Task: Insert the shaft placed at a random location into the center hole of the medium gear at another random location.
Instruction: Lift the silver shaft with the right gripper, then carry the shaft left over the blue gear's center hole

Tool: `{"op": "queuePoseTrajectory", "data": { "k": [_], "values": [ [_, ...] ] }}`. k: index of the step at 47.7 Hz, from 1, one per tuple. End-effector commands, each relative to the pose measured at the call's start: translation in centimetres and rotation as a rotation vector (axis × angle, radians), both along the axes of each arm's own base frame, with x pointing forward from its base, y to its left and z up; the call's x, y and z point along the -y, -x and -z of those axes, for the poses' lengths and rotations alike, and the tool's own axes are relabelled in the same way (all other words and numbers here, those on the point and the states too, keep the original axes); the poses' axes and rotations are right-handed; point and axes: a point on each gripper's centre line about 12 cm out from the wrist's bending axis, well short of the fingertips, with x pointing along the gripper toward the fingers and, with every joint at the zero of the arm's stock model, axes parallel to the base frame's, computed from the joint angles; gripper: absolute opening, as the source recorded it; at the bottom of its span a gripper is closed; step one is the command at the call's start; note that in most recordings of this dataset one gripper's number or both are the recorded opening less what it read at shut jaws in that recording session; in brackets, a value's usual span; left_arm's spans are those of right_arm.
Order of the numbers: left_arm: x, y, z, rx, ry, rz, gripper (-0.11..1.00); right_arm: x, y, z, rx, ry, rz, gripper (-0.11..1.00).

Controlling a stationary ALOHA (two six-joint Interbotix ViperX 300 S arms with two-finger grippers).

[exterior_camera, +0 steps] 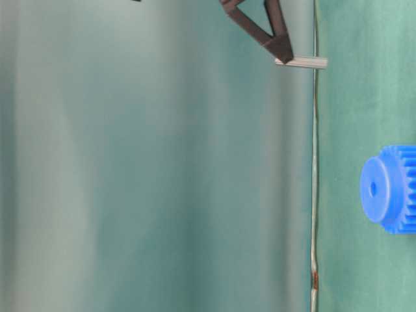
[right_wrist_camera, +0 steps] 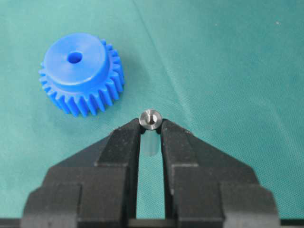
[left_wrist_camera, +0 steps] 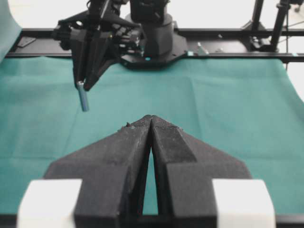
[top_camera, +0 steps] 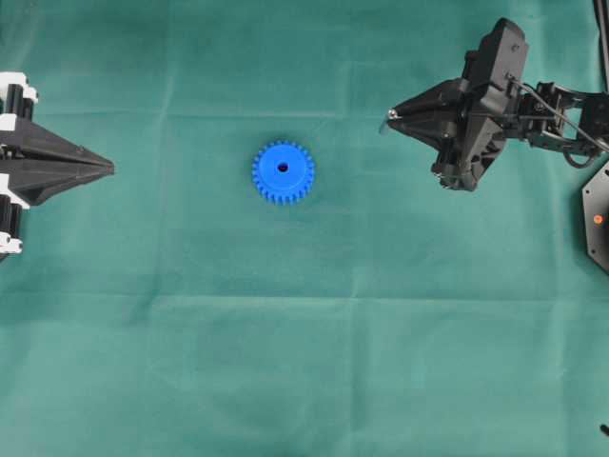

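Note:
The blue medium gear [top_camera: 283, 172] lies flat on the green cloth near the middle, its dark center hole [top_camera: 283, 168] facing up. It also shows in the right wrist view [right_wrist_camera: 81, 74] and the table-level view [exterior_camera: 390, 188]. My right gripper [top_camera: 391, 117] is shut on the silver shaft [right_wrist_camera: 151, 119] and holds it above the cloth, to the right of the gear and apart from it. The shaft hangs from the fingertips in the left wrist view [left_wrist_camera: 83, 99] and the table-level view [exterior_camera: 301, 62]. My left gripper [top_camera: 110, 168] is shut and empty at the left edge, pointing toward the gear.
The green cloth [top_camera: 304, 362] covers the whole table. A black arm base [top_camera: 598, 221] sits at the right edge. The other arm's base and a black frame rail [left_wrist_camera: 152, 42] stand at the far end in the left wrist view.

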Motion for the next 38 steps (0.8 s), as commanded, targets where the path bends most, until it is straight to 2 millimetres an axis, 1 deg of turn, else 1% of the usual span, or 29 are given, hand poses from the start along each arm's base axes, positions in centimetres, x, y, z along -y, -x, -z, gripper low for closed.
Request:
{"op": "queuePoseTrajectory", "data": {
  "k": [1, 16, 23, 28, 38],
  "values": [
    [-0.1, -0.2, -0.5, 0.011, 0.000, -0.003, 0.00, 0.2, -0.5, -1.3, 0.030, 0.028, -0.009, 0.13],
    [-0.1, -0.2, -0.5, 0.011, -0.001, -0.002, 0.00, 0.2, -0.5, -1.2, 0.029, 0.027, -0.008, 0.13],
    [-0.1, -0.2, -0.4, 0.009, -0.001, -0.002, 0.00, 0.2, -0.9, -1.3, 0.034, 0.027, -0.011, 0.13],
    [-0.1, -0.2, -0.5, 0.011, -0.001, -0.002, 0.00, 0.0, -1.8, -1.4, 0.038, 0.028, -0.023, 0.13],
    [-0.1, -0.2, -0.5, 0.011, -0.001, -0.002, 0.00, -0.4, -4.6, -1.3, 0.034, 0.026, -0.055, 0.13]
  ]
}}
